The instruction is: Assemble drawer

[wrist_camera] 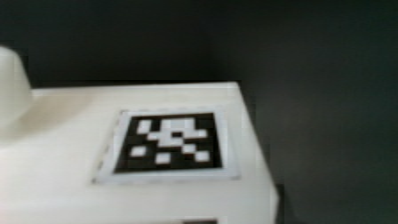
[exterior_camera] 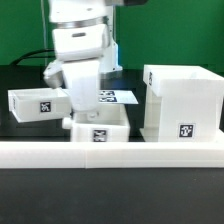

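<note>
The large cube-shaped shell (exterior_camera: 180,98) stands at the exterior view's right, its tag facing front. One small tray (exterior_camera: 38,104) lies at the left. The second tray (exterior_camera: 98,130) lies in the middle, just behind the rail. My gripper (exterior_camera: 86,106) hangs low over the middle tray's rear edge, close to the left tray. Its fingers are hidden by the hand. The wrist view's lower left is filled by a white tagged face (wrist_camera: 175,143) of a tray, very close. The jaws do not show clearly there.
A long low white rail (exterior_camera: 110,152) runs across the front. The marker board (exterior_camera: 120,97) lies flat behind the middle tray, partly hidden by the arm. A rounded white shape (wrist_camera: 13,85) sits at the wrist view's edge. The table is black.
</note>
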Robot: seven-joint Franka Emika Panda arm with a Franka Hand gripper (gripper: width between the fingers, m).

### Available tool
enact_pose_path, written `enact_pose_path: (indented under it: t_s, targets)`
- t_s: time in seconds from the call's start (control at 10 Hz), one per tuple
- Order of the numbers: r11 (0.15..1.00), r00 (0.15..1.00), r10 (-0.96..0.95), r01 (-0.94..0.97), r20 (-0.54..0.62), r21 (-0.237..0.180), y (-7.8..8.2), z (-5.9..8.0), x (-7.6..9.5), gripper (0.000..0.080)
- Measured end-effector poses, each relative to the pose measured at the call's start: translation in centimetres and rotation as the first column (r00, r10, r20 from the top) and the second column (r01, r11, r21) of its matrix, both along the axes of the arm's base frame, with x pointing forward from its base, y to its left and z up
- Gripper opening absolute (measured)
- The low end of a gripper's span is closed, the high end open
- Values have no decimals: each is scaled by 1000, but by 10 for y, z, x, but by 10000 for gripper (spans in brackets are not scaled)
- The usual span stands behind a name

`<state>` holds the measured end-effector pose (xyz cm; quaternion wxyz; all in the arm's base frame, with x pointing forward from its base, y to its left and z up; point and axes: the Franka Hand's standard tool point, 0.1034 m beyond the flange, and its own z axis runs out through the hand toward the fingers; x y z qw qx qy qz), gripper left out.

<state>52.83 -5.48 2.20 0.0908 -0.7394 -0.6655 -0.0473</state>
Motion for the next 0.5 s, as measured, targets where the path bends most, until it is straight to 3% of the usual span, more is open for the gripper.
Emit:
enact_pose_path:
  t_s: [0.5]
  targets:
    - [1000,1000,10,-10,28,-7,3,-3,1,41]
